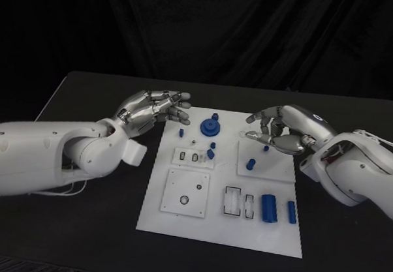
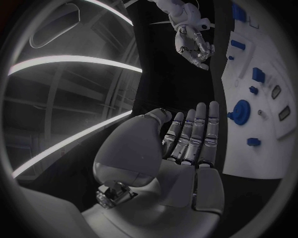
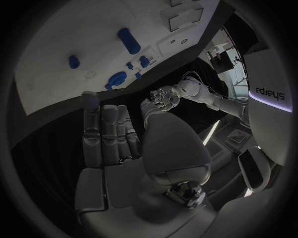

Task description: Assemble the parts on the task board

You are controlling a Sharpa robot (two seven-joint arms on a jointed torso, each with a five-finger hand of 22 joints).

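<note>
- Head view: I see the board (image 1: 219,237) in the middle of the table (image 1: 81,242), long side running toward 12 o'clock.
- My left hand (image 1: 152,111) hangs over the table just off the board's far corner at about 10 o'clock, fingers loosely curled and apart, holding nothing.
- My right hand (image 1: 282,130) sits over the board's far edge at about 1 o'clock, fingers bent downward with gaps between them; I see no part in it.
- A blue gear (image 1: 211,126) stands near the far edge, between the two hands. A small peg (image 1: 211,154) lies just toward 6 o'clock from it, and another peg (image 1: 251,163) stands on the raised plate at 3 o'clock of that.
- Two blue cylinders (image 1: 268,207) lie side by side in the near part at about 4 o'clock, beside an outlined slot (image 1: 233,202).
- Left wrist view: my left hand (image 2: 186,144) shows a flat palm with fingers straight and close together, empty. The board (image 2: 248,163) lies to the right of the fingers, the gear (image 2: 240,112) on it. The right hand (image 2: 193,47) hangs farther off, fingers curled.
- Right wrist view: my right hand (image 3: 118,134) is stretched out, fingers side by side, nothing in the palm. The board (image 3: 68,29) lies ahead with the gear (image 3: 118,78) and a cylinder (image 3: 129,40) on it. The left hand (image 3: 163,96) hangs off the board's edge.
</note>
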